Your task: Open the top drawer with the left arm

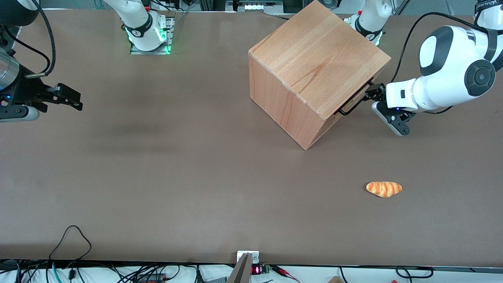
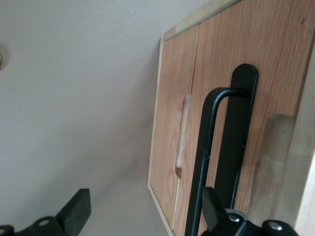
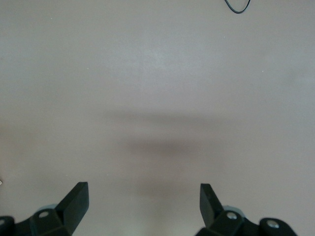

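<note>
From the front, the cabinet [image 1: 310, 67] turns its drawer face away, so only a sliver of the top drawer [image 1: 355, 100] and part of its black loop handle [image 1: 351, 106] show. The pincer [image 1: 371, 94] sits at that handle, its fingertips too small to read. In the left wrist view, both fingers [image 2: 74, 211] and the handle are cut off by the edge.

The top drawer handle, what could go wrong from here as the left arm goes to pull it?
The gripper is open at the black loop handle, which lies near one finger rather than centred; closing may only clip it and slip. The cabinet stands loose on the table, so a pull may drag it.
</note>
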Motion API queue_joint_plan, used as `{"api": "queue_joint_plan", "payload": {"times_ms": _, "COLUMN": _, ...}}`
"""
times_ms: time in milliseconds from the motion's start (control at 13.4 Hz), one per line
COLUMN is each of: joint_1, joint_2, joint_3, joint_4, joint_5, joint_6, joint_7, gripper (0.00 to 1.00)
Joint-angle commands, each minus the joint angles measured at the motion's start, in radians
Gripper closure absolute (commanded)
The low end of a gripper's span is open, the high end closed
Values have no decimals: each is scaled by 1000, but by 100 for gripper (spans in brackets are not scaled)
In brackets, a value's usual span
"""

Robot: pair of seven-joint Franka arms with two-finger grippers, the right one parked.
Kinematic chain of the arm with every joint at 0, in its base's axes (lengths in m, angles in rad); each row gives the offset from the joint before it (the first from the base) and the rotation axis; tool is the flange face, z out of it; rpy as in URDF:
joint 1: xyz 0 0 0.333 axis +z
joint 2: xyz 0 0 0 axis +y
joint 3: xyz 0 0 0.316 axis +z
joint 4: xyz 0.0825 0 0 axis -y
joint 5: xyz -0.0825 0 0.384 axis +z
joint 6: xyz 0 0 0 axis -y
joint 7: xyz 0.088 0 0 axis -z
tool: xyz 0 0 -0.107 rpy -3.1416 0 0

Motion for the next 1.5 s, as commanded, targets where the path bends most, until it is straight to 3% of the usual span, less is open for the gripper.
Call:
{"api": "queue_joint_plan", "payload": {"times_ms": 0, "joint_1": 2, "joint_2": -28, "joint_3": -8, "joint_4": -43, "joint_5": -49, "joint_6": 13, "joint_7": 37, "gripper": 0}}
{"api": "queue_joint_plan", "payload": {"times_ms": 449, "joint_1": 2, "joint_2": -27, "joint_3": -15, "joint_4": -70, "joint_5": -83, "joint_6": 30, "joint_7": 57, "gripper": 0}}
{"api": "queue_joint_plan", "payload": {"times_ms": 1421, "joint_1": 2, "joint_2": -17, "joint_3": -18, "joint_4": -135, "joint_5": -85, "joint_6": 135, "joint_7": 75, "gripper": 0}}
